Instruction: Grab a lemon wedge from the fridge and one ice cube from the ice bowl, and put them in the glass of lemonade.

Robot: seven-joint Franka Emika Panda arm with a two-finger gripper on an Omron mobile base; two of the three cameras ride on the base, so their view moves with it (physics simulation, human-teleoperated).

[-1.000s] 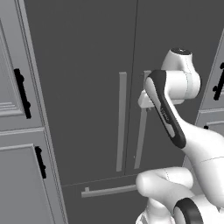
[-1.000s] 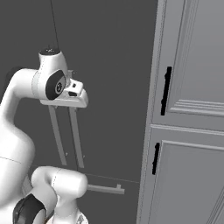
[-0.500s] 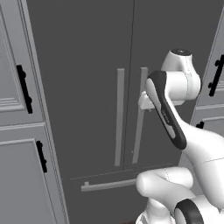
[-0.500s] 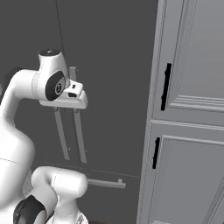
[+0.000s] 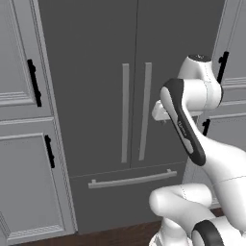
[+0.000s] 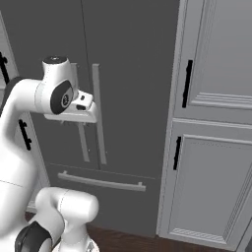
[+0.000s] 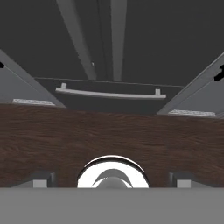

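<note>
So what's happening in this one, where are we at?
The white robot arm is backing away from the tall dark-grey two-door fridge, flanked by light-grey panelled cabinets. Both fridge doors and the bottom drawer are shut, so fetching the lemon wedge has not begun. The gripper is open and holds nothing, pointing down toward the dark wooden floor and the drawer's bar handle.

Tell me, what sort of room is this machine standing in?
Most likely a kitchen. A tall dark-grey two-door fridge with long bar handles and a bottom drawer stands between light-grey panelled cabinets with black handles, above a dark wooden floor.
</note>
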